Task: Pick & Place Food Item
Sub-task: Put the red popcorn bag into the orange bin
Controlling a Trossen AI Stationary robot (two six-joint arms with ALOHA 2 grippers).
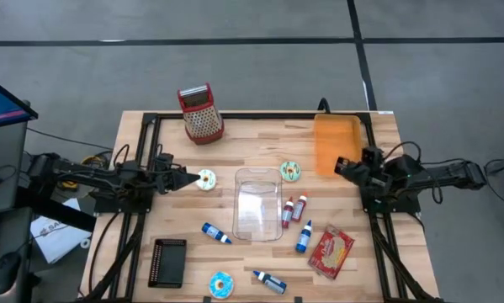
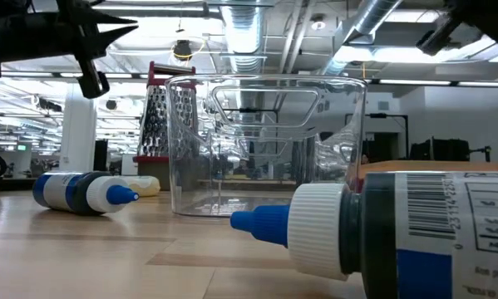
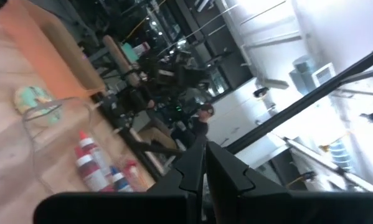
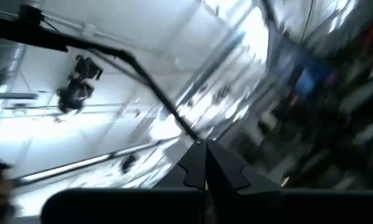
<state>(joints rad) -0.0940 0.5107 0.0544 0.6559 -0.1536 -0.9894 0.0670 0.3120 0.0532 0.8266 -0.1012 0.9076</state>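
Doughnut (image 1: pixel 206 179) lies on the desk (image 1: pixel 260 139), just ahead of the left pincer (image 1: pixel 184 179), nothing held yet.

Left pincer is pinched narrow and empty, pointing along the desk toward the clear tub (image 1: pixel 258 204); the doughnut sits right at its tip, between it and the tub. It is round, with no long axis to line up on. Right pincer (image 1: pixel 339 167) is also closed and empty, near the orange tray (image 1: pixel 336 136), farther from this doughnut, so the left arm looks better placed.

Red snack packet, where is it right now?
In the high view, the red snack packet lies at the table's near right, beside a blue-capped bottle, below the right gripper.
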